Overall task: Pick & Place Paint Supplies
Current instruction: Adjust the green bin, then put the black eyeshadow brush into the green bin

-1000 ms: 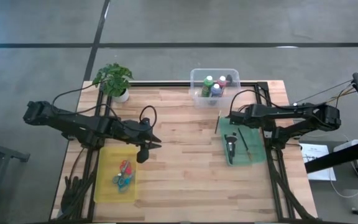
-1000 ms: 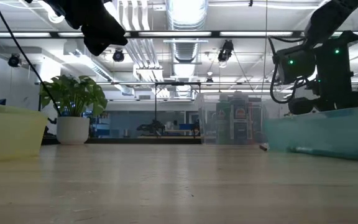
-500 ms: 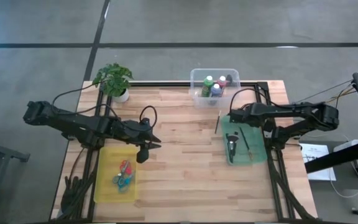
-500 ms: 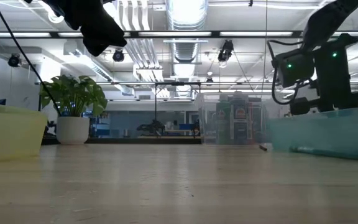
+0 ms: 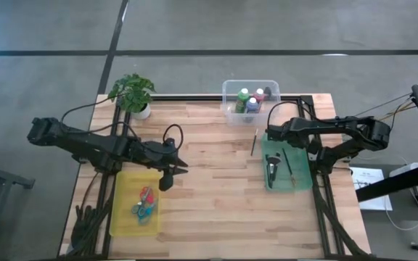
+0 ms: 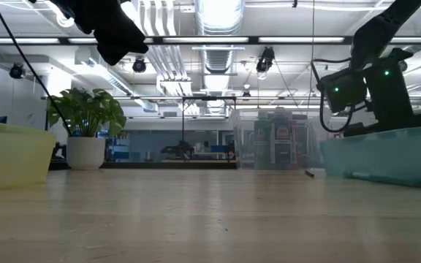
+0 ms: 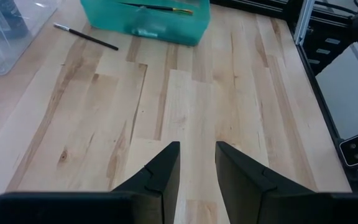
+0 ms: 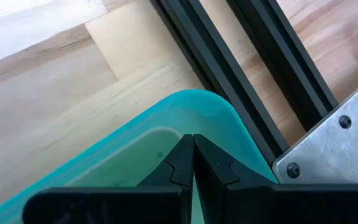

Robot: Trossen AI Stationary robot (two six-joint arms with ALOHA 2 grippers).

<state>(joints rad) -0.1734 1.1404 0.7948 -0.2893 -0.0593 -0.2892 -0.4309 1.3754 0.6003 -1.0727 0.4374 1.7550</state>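
A thin dark brush [image 5: 253,143] lies flat on the wood between the clear bin and the teal tray [image 5: 301,180]; the left wrist view shows the brush [image 7: 86,36] too. More brushes [image 5: 285,161] lie in the tray. White-capped paint bottles [image 5: 248,101] stand in the clear bin [image 5: 228,88]. Scissors [image 5: 145,201] lie in the yellow tray [image 5: 122,214]. My right gripper [image 5: 268,136] is shut and points down over the teal tray's far right corner. My left gripper [image 5: 184,166] hangs open above bare wood near the yellow tray's far end. My right gripper [image 8: 193,140] has its shut fingertips pointing down from above just inside the teal tray's curved corner rim [image 8: 219,107]. I cannot tell whether they touch the tray's wall.
A potted plant [image 5: 133,92] stands at the far left corner. Dark frame rails [image 8: 241,68] run along the table's far and right sides, close behind the teal tray. Bare wood [image 7: 185,93] stretches between the two trays in front of my left gripper [image 7: 197,152].
The teal tray has shifted a little toward the table's right edge and now sits squarer to it. My right arm has drawn its wrist and elbow toward the tray's far end, with its gripper staying over the far right corner.
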